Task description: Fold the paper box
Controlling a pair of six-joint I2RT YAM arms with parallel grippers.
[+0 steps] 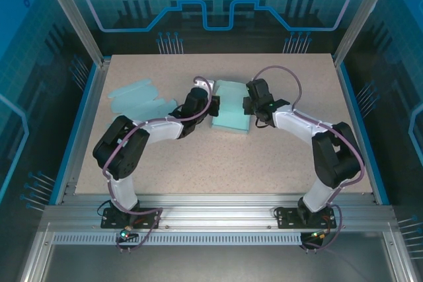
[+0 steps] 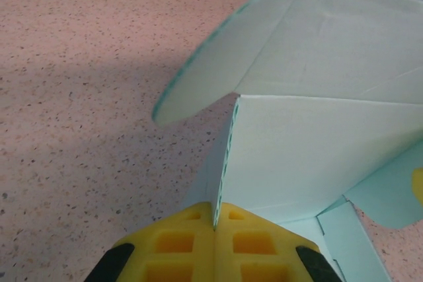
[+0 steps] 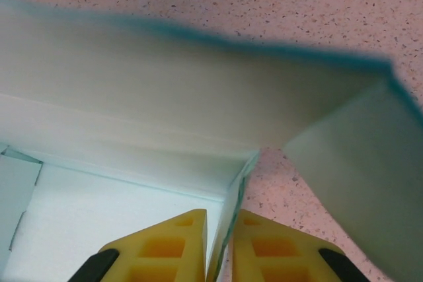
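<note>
Closest to the left wrist lens: yellow pads (image 2: 178, 246) of the left claw (image 2: 215, 219), clenched flat together on the thin edge of an upright box (image 2: 310, 156) wall. Just above, a rounded flap curling out to the left over the speckled worktop (image 2: 79, 97).

Closest to the right wrist lens: right claw (image 3: 221, 222), pads parted a little, another box wall standing slantwise in the gap. Cannot tell whether pinched or loose. Beyond it, a long panel running across, one flap angling off to the right, box floor at lower left.

From overhead: box (image 1: 231, 113) around mid-worktop, a little toward the far side, flanked by the two claws, left claw (image 1: 215, 104) at its left edge, right claw (image 1: 248, 104) at its right edge, both arms bent inward. Flat pale sheets (image 1: 135, 97) on the worktop well left of the box, beside the left forearm.

Pad spacing too small to judge from overhead, clear close up at the wrists. Box placement on the worktop plain from overhead, not readable from the wrist views.
</note>
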